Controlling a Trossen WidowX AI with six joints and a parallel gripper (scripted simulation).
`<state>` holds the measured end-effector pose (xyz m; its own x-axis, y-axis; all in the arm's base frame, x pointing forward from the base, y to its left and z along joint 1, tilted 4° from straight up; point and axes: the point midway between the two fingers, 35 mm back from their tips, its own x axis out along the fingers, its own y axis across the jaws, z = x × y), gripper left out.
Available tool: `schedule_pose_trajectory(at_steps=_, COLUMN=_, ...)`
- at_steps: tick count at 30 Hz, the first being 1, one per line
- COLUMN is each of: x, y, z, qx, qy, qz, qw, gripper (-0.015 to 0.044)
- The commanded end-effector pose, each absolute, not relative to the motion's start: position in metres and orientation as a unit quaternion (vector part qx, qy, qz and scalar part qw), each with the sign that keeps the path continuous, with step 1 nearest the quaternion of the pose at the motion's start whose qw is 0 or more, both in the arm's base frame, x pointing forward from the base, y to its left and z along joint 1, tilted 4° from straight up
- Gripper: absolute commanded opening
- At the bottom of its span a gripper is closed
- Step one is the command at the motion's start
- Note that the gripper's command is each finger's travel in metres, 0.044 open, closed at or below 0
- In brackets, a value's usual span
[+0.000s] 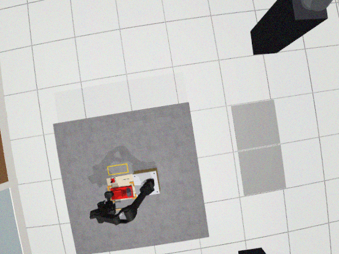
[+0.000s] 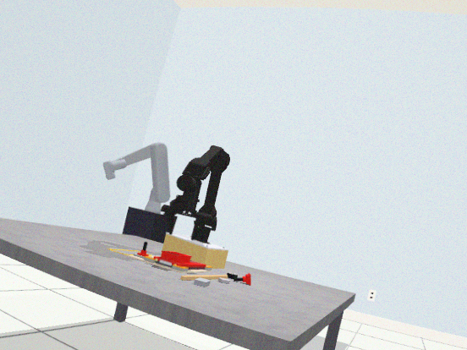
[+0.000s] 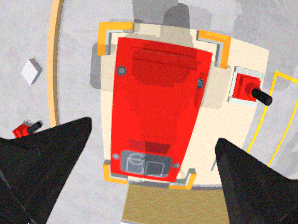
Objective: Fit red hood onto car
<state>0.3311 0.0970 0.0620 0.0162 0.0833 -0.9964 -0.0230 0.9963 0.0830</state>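
Note:
The red hood (image 3: 156, 96) (image 1: 120, 192) (image 2: 175, 257) lies on the cream chassis (image 3: 229, 125) (image 1: 123, 179), inside the orange corner brackets of the jig (image 3: 112, 30). Small grey dots show in its two far corner holes. A grey engine part (image 3: 149, 161) shows at its near end. My gripper (image 3: 156, 133) (image 2: 181, 220) (image 1: 107, 200) is open and empty. It hangs well above the hood, with one dark finger on each side of it in the wrist view and nothing touching.
A small red part with a black knob (image 3: 249, 88) (image 2: 144, 250) sits on the chassis beside the hood. A yellow outlined rectangle (image 1: 117, 165) lies beyond. The arm stands on a tan box (image 2: 199, 253). Loose small parts (image 2: 203, 281) lie near the table's front. A grey arm (image 2: 157, 169) stands behind.

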Motion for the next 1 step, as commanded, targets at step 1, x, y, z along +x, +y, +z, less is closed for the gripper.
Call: schedule_pose_trajectory(at_steps=1, x=0.3311, y=0.0962, z=0.0625, qx=0.018, qy=0.700, qz=0.038, qw=0.713, gripper=0.0440)
